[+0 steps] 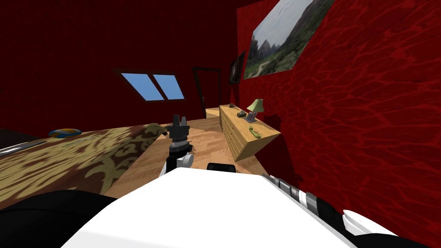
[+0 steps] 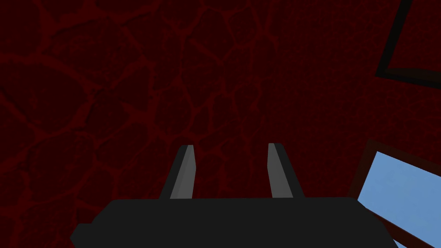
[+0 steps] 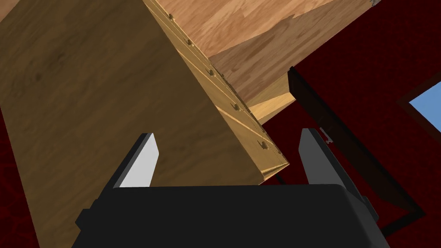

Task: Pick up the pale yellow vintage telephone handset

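While the pale handset [image 1: 255, 131] lies near the close end of the dresser surface [image 1: 267, 131], both arms are well apart from it. Right gripper [image 3: 228, 137] and left gripper [image 2: 231, 148] are both wide and empty. Risk: the right gripper faces the dresser's side panel, so a straight reach could strike it.

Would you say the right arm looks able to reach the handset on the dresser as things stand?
Probably not yet: the handset lies on the dresser top, while the open right claw faces the dresser's end panel, short of it.
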`<state>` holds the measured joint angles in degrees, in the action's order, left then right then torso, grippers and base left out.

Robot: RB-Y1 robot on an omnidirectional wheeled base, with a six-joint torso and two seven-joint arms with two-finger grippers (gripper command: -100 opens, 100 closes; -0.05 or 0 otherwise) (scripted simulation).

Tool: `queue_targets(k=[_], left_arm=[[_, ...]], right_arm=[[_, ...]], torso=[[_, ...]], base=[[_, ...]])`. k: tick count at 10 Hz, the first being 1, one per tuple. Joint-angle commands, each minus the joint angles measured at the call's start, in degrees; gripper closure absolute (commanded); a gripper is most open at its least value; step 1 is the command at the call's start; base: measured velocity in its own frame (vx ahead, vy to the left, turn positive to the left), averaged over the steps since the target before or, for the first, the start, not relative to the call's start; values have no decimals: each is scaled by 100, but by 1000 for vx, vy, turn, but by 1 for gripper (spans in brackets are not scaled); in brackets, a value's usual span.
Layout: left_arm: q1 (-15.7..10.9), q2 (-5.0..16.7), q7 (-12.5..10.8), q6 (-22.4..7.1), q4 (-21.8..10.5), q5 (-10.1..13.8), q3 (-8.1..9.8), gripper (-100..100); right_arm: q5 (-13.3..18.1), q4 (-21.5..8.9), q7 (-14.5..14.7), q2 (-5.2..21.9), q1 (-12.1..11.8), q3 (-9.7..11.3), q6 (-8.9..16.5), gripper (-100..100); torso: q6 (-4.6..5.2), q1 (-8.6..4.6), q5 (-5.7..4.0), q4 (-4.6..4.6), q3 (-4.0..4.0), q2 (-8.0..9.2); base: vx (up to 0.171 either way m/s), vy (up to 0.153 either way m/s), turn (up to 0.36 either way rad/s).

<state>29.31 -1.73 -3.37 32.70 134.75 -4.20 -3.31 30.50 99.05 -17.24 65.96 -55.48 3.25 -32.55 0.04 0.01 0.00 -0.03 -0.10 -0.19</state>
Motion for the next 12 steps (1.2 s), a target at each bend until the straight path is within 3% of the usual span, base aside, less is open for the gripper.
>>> queue_targets(k=[1,12], left_arm=[[0,0,0,0,0,0,0,0],[1,0,0,0,0,0,0,0]], right_arm=[[-25,-237,29,286,-12,51,-3,-100],[-384,-1217,229,2039,-108,172,-127,-100]], torso=[[0,0,0,0,0,0],[0,13,2,-4,-10,-18]], base=[[38,24,27],[55,38,0]])
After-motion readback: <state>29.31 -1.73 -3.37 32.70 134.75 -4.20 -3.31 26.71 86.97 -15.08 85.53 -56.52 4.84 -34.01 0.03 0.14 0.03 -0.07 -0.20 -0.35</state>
